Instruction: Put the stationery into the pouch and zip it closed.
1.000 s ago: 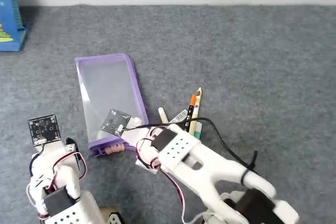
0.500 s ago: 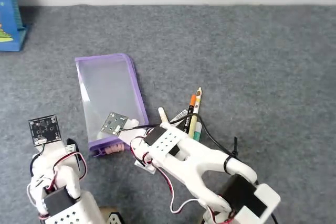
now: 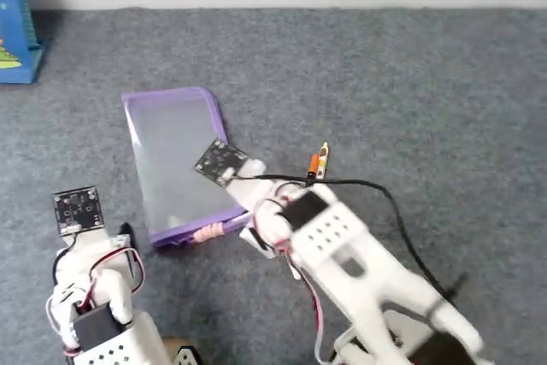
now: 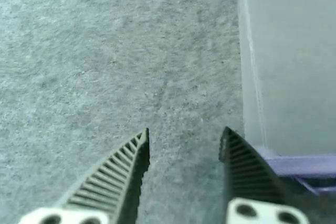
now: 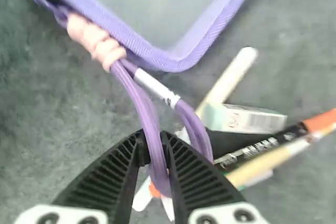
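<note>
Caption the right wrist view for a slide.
Jaws of the right gripper shut on the purple cord of the pouch, pens lying loose beside it.

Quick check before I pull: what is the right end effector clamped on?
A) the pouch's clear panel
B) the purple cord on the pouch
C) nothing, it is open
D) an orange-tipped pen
B: in the right wrist view the right end effector is shut on the purple cord that hangs off the pouch, with the pens lying loose beside it.
</note>
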Robot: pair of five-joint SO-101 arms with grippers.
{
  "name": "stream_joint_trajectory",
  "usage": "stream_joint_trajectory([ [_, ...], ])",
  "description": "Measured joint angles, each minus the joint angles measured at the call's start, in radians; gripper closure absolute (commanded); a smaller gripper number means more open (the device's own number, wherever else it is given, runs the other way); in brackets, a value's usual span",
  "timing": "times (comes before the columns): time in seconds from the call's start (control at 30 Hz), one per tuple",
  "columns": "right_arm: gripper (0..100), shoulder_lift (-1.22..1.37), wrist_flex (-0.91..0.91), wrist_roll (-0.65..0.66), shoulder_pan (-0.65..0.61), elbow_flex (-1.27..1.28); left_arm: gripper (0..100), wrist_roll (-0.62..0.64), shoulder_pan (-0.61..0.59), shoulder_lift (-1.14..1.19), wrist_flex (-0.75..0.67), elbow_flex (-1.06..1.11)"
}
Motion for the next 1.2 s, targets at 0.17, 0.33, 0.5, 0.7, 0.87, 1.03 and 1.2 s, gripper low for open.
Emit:
stream_joint_trajectory([
  [0.17, 99.0, -0.222, -0.048, -0.031, 0.038, 0.124, 75, 0.006, 0.114, 0.0, 0.018, 0.0],
  [0.33, 99.0, -0.347, -0.084, -0.06, 0.106, 0.176, 75, -0.008, 0.242, 0.0, 0.018, -0.002],
  [0.5, 99.0, -0.362, -0.12, -0.063, 0.117, 0.204, 75, -0.037, 0.37, 0.0, 0.018, -0.002],
  [0.7, 99.0, -0.362, -0.123, -0.063, 0.126, 0.204, 75, -0.118, 0.456, 0.0, 0.018, -0.002],
  [0.87, 99.0, -0.362, -0.126, -0.084, 0.126, 0.204, 75, -0.16, 0.462, -0.002, 0.018, 0.011],
  [1.03, 99.0, -0.419, -0.126, -0.098, 0.126, 0.204, 75, -0.218, 0.462, 0.0, 0.058, 0.014],
  [1.2, 99.0, -0.551, -0.089, -0.137, 0.126, 0.204, 75, -0.226, 0.442, 0.0, 0.063, 0.014],
])
